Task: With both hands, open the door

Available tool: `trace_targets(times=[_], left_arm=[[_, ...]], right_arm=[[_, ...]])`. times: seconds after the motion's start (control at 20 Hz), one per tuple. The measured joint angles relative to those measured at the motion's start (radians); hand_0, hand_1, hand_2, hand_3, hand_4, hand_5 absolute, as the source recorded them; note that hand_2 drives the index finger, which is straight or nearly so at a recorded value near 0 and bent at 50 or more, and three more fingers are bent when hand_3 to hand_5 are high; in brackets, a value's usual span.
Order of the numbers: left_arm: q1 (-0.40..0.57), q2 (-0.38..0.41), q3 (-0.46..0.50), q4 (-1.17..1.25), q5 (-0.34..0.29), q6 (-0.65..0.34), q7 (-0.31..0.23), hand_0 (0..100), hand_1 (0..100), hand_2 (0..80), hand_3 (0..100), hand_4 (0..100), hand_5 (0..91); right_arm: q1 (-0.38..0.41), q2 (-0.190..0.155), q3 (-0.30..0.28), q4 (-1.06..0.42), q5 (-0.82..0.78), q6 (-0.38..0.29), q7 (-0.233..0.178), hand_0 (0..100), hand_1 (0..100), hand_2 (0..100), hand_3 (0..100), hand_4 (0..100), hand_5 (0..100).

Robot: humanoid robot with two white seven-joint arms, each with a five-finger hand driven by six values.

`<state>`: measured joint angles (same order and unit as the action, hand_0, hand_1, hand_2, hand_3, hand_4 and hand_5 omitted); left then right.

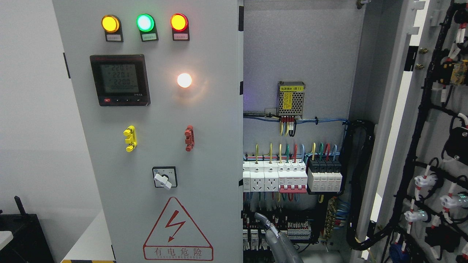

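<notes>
White wall [33,109] fills the left side, and in the low left corner a black box [22,233] is cut by the picture edge; I cannot tell what it is.

Next comes the left door [153,109] of the cabinet, which is closed. It carries an amber lamp [110,23], a green lamp [145,22] and a red lamp [179,22], all lit. Below them are a meter [120,80], a bright white lamp [184,80], a yellow handle [130,138], a red handle [189,138], a rotary switch [164,178] and a warning triangle [177,230]. The small labels under the lamps are too blurred to read.

To the right of this door the cabinet stands open. On its grey back panel [299,54] sits a meshed power supply [291,98], and lower there is a row of breakers and sockets [274,177] with coloured wires. The lowest terminals are dark and hard to make out.

In front of them the right hand [278,237] rises from the bottom edge. Only a narrow grey part shows, so I cannot tell whether it is wide or closed, and it touches no door.

At the far right the right door [431,146] is swung wide open, showing its inner side with a black cable harness [416,138]. The picture edge cuts off its outer part. Between the back panel and this door the opening is free.
</notes>
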<state>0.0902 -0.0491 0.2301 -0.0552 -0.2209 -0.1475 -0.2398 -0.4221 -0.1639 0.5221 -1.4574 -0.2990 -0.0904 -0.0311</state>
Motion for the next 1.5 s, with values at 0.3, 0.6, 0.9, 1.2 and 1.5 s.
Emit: trace_targets(times=[0.3, 0.6, 0.9, 1.2, 1.5], left_arm=[[0.0, 0.0, 0.0, 0.0, 0.0, 0.0, 0.0, 0, 0, 0.0, 0, 3, 0.0], [0.0, 0.0, 0.0, 0.0, 0.0, 0.0, 0.0, 0, 0, 0.0, 0, 3, 0.0], [0.0, 0.0, 0.0, 0.0, 0.0, 0.0, 0.0, 0, 0, 0.0, 0, 3, 0.0], [0.0, 0.0, 0.0, 0.0, 0.0, 0.0, 0.0, 0, 0, 0.0, 0, 3, 0.0], [0.0, 0.0, 0.0, 0.0, 0.0, 0.0, 0.0, 0, 0, 0.0, 0, 3, 0.0]], right_arm=[[-0.035, 0.002, 0.006, 0.036, -0.011, 0.004, 0.001, 11, 0, 0, 0, 0, 0], [-0.057, 0.003, 0.011, 0.065, -0.015, 0.004, 0.002, 11, 0, 0, 0, 0, 0], [-0.078, 0.005, 0.018, 0.081, -0.03, 0.004, 0.002, 11, 0, 0, 0, 0, 0], [-0.098, 0.006, 0.025, 0.091, -0.054, 0.013, 0.002, 11, 0, 0, 0, 0, 0], [-0.109, 0.006, 0.033, 0.096, -0.062, 0.013, 0.002, 11, 0, 0, 0, 0, 0]])
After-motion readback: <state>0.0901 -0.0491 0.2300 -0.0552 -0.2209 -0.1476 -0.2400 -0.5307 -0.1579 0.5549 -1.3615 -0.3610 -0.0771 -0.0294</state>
